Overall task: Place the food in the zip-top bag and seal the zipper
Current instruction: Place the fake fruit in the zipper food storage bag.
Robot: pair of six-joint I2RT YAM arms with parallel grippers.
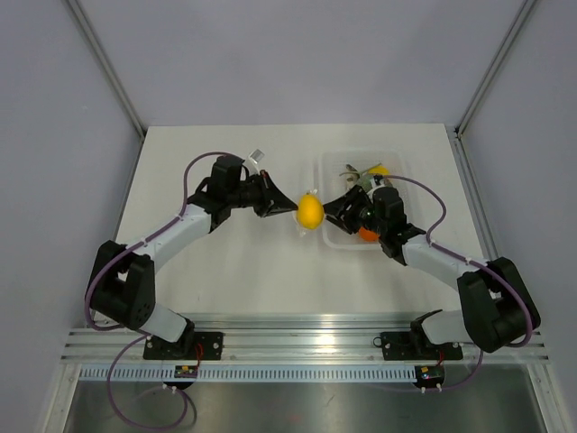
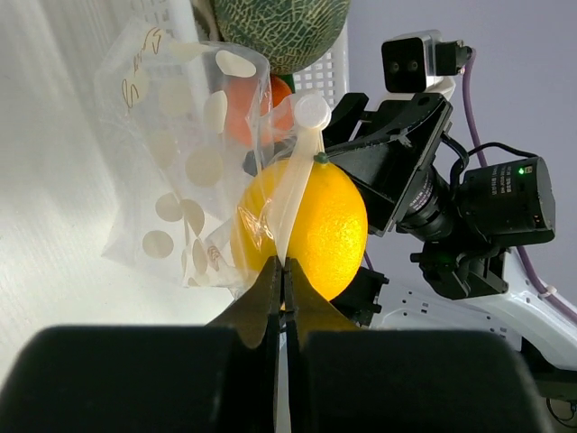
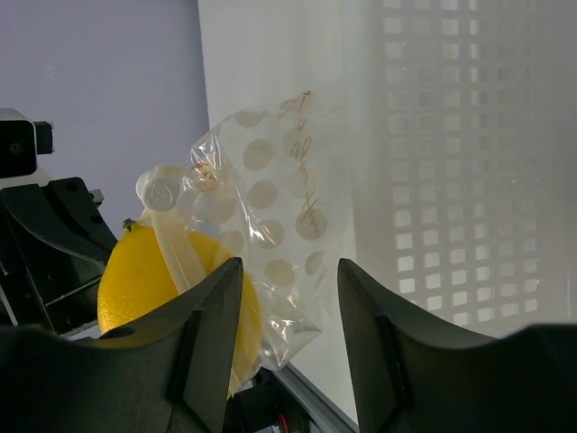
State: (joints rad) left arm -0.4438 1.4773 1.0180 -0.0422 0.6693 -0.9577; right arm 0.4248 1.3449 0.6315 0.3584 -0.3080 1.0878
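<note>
Left gripper [image 2: 282, 264]: clamping zipper [image 2: 302, 167] of zip-top bag [image 2: 171, 153] with food [image 2: 329, 225] partly inside. Right gripper [image 3: 288, 268]: hovering released beside. Bagging stage; next needing food pushed fully in.

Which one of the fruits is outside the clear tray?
The yellow lemon, between the left claw and the right claw; the orange fruit lies inside the tray.

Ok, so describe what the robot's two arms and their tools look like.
The left arm and right arm match: white tubular links, chunky black joints, black bases on an aluminium rail. A purple cable loops along each. The left tool and right tool are black with two tapering wedge-shaped fingers. A black motor housing with a green light sits at the right wrist.
</note>
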